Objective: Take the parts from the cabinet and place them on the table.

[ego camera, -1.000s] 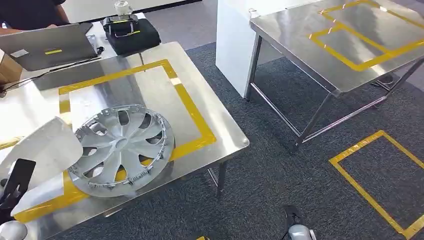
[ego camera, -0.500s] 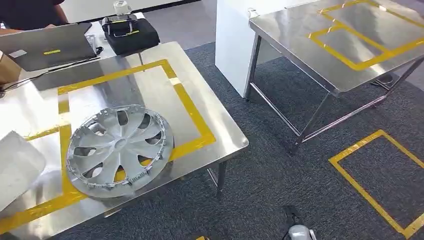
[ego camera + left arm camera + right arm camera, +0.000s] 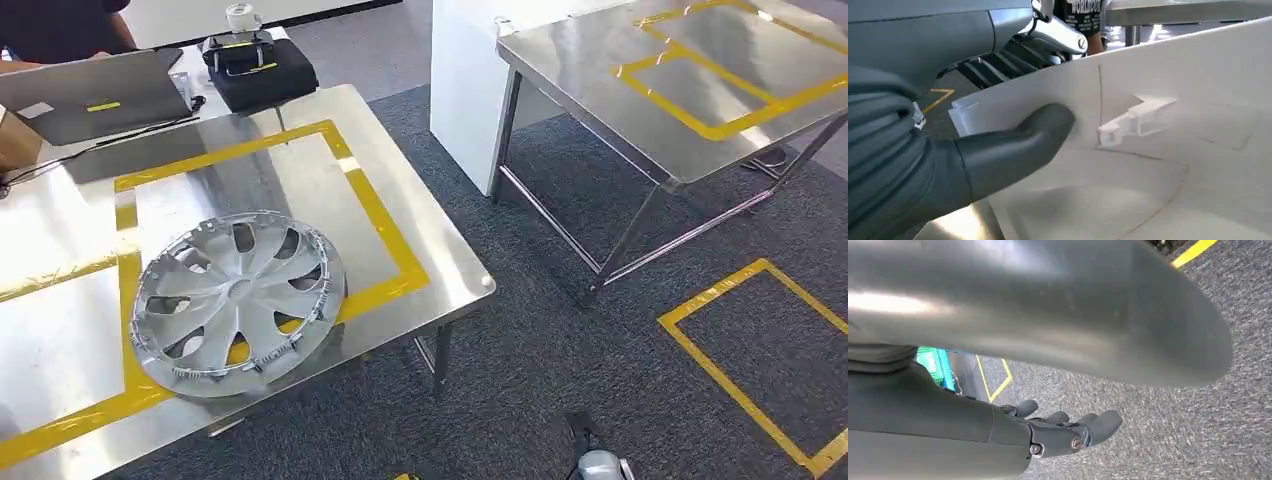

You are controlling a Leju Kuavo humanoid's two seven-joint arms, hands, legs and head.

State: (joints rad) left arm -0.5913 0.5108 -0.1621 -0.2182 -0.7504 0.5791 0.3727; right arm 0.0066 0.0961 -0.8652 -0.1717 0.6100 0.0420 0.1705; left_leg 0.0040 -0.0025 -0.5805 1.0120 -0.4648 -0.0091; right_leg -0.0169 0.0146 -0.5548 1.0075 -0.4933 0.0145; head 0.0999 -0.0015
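Left robot hand (image 3: 938,165) grips white panel (image 3: 1168,150); right robot hand (image 3: 1048,432) empty, fingers apart.

laptop (image 3: 85,95) far table edge | black bag (image 3: 258,68) beside it | 2nd steel table (image 3: 640,120) right | grey carpet (image 3: 560,330)

A silver wheel cover (image 3: 238,302) lies flat on the near steel table (image 3: 300,190), face down, its curved spokes fanning out from a small hub and clips showing around its rim. It sits at the near left corner of the table's yellow tape rectangle (image 3: 385,235), overlapping the tape on that side. A large white panel (image 3: 1168,150), smooth and curved with a small moulded bracket standing off its surface, is held by the left hand (image 3: 948,160), whose thick grey thumb presses flat against it.
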